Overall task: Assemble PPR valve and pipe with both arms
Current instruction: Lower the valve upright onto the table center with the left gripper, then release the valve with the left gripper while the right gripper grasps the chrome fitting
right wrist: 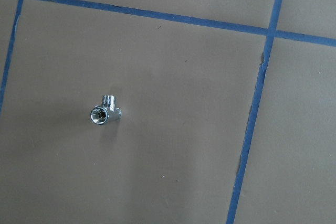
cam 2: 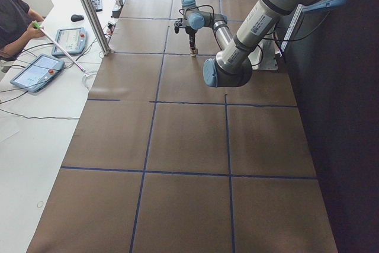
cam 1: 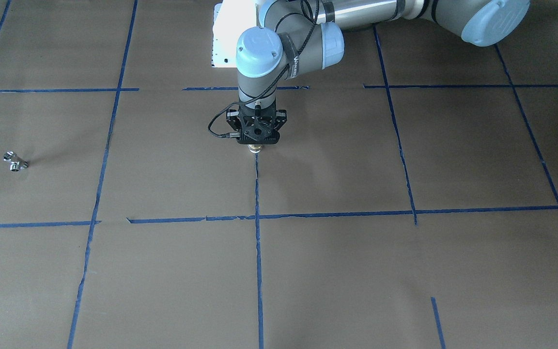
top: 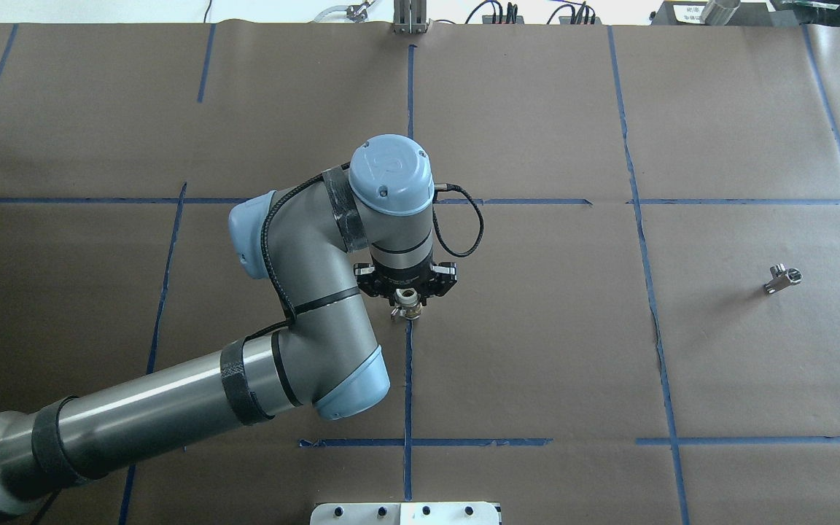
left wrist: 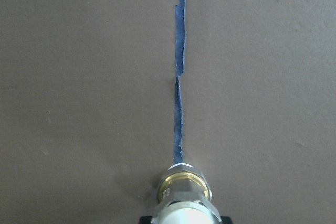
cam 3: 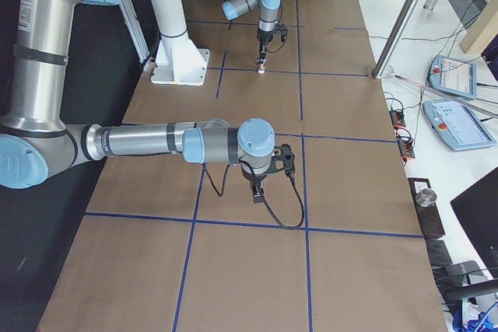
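Observation:
My left gripper [cam 1: 256,144] points straight down near the table's middle and is opening to let go of the PPR valve [cam 1: 256,149]. The valve stands upright, its brass band and lower end showing below the fingers in the overhead view [top: 410,310]. In the left wrist view the valve [left wrist: 184,190] sits at the end of a blue tape line, on the paper. The pipe [cam 1: 15,162], a small silver T fitting, lies alone far toward my right side [top: 782,278]. The right wrist view looks down on the pipe [right wrist: 105,112] from high up. My right gripper [cam 3: 257,186] shows only in the exterior right view; I cannot tell its state.
Brown paper with a grid of blue tape lines [top: 409,379] covers the table. The robot's white base plate [top: 405,512] sits at the near edge. A metal post [cam 2: 89,10] and operator tablets [cam 2: 38,69] stand beyond the far edge.

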